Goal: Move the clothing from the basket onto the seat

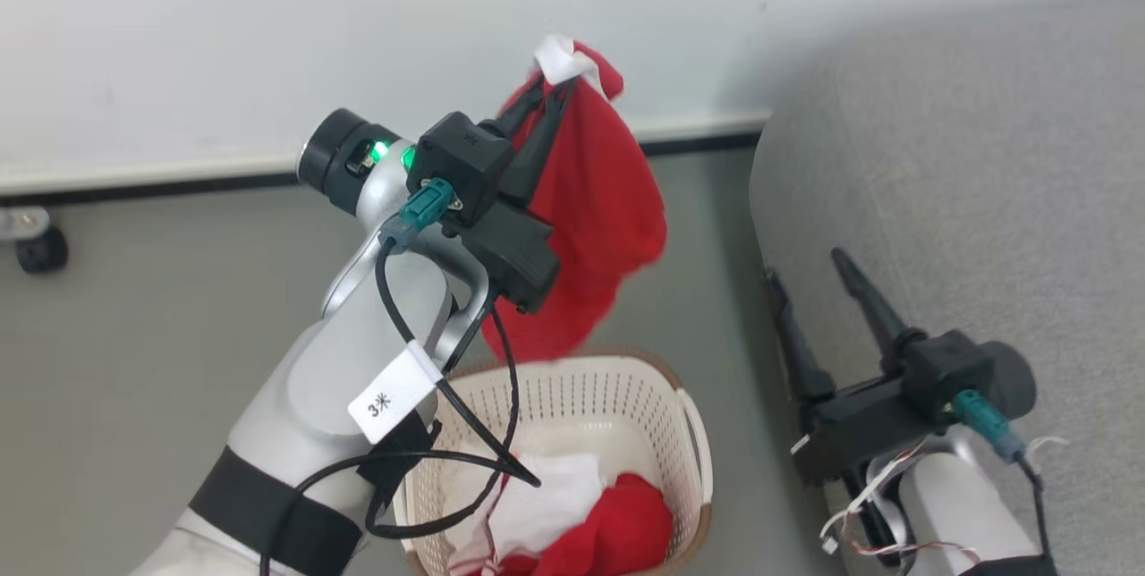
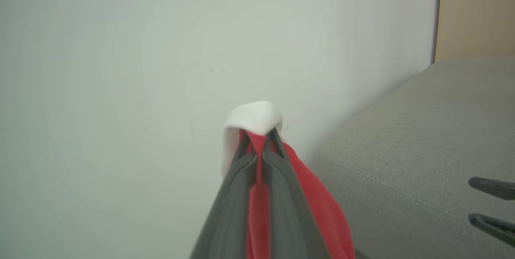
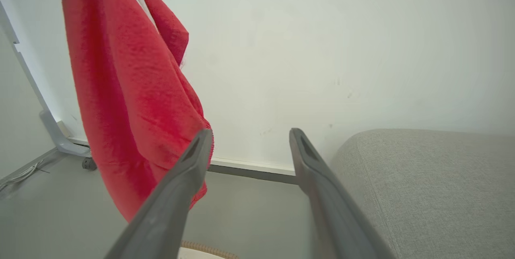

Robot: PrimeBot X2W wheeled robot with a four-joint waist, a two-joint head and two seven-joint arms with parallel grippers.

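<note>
left end effector (image 1: 553,91): raised high above the basket, fingers pinched tight on the white-trimmed edge of a red garment (image 1: 599,200)
red garment: hangs free from that grip, its lower end just above the brown rim of the basket (image 1: 693,433), clear of the seat
basket: on the floor (image 1: 134,334), beside the seat (image 1: 984,156); more white and red clothing (image 1: 617,522) lies inside
right end effector (image 1: 803,267): fingers spread wide, holding nothing, low at the seat's edge
wall (image 1: 268,21): pale, behind the hanging garment
</note>
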